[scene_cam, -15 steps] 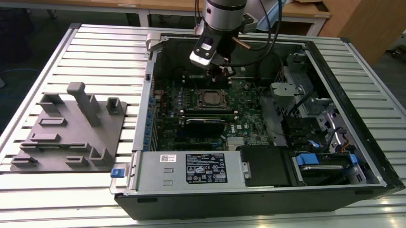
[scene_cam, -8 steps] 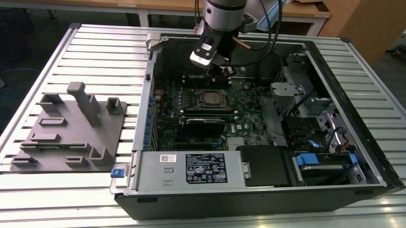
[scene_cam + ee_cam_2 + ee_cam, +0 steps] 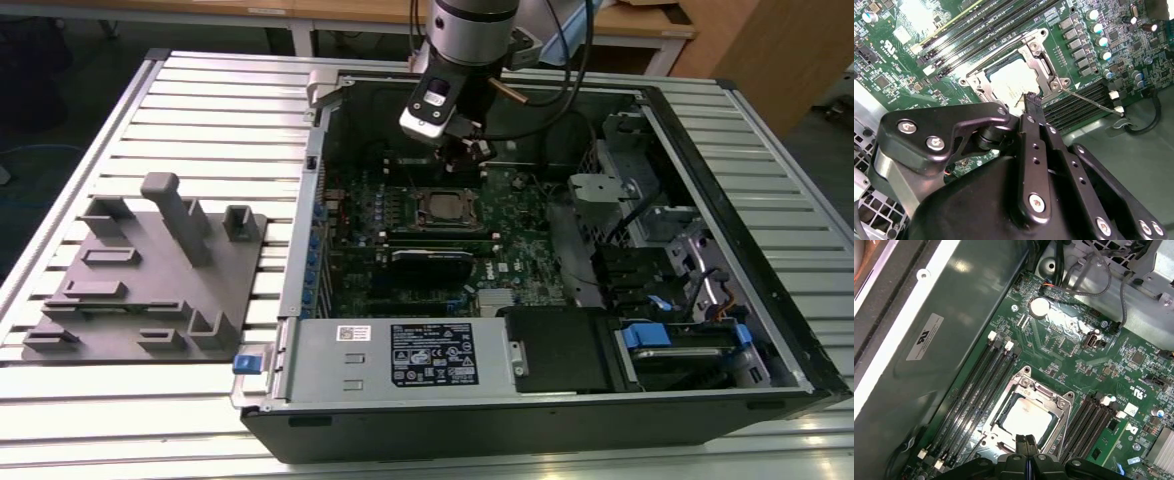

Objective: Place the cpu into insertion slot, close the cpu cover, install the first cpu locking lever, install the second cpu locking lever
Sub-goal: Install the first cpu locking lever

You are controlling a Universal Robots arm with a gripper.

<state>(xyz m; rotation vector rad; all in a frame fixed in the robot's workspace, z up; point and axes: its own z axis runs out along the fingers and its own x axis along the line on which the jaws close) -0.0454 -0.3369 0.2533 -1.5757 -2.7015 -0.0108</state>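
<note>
The tool [image 3: 1031, 100] was shut, its two fingers pressed together with nothing between them. Its tip hung just above one edge of the insertion slot [image 3: 447, 207], near the middle of the green circuit board [image 3: 904, 30].

The cpu [image 3: 1026, 421] already lay in the slot, its pale metal top showing through the window of the cpu cover [image 3: 1039, 390]. The cover looked folded down flat over the chip, so I judged the first two steps done.

In the second wrist view a thin locking lever [image 3: 1089, 99] ran out from a corner of the cover across the memory slots [image 3: 1081, 102] toward the board's edge. It appeared unlatched. I could not tell how the other lever stood, so the lever work seemed left to do.

The arm [image 3: 474, 30] hung into the open computer case [image 3: 534, 400] from its far edge, wrist pointing almost straight down. The case rested on the slatted tabletop [image 3: 200, 110].
</note>
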